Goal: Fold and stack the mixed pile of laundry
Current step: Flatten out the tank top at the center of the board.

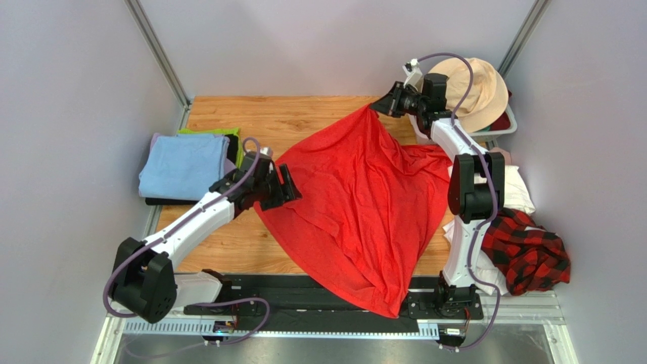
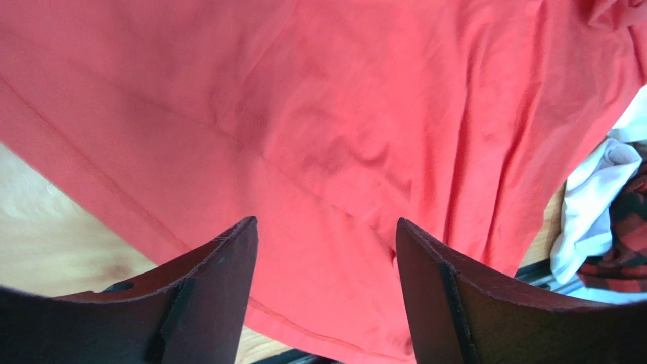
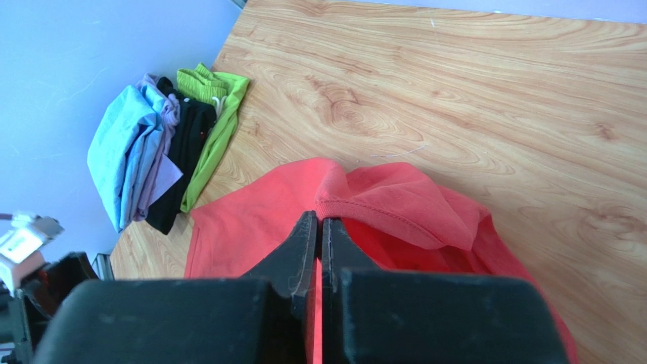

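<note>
The bright red T-shirt (image 1: 364, 212) lies spread over the table's middle, its lower tip hanging over the front rail. My right gripper (image 1: 377, 106) is shut on its far corner; the right wrist view shows the red hem (image 3: 395, 201) pinched between the closed fingers (image 3: 304, 235). My left gripper (image 1: 287, 184) is open at the shirt's left edge, its fingers (image 2: 220, 265) wide apart above the red cloth (image 2: 326, 152). A red-and-black plaid shirt (image 1: 531, 254) and white cloths (image 1: 516, 189) lie at the right. The pink piece is partly in view.
Folded light blue (image 1: 182, 167), black and green cloths (image 3: 209, 121) are stacked at the left. A white basket (image 1: 501, 129) with a beige bucket hat (image 1: 478, 87) stands at the back right. Bare wood (image 3: 471, 98) shows at the back.
</note>
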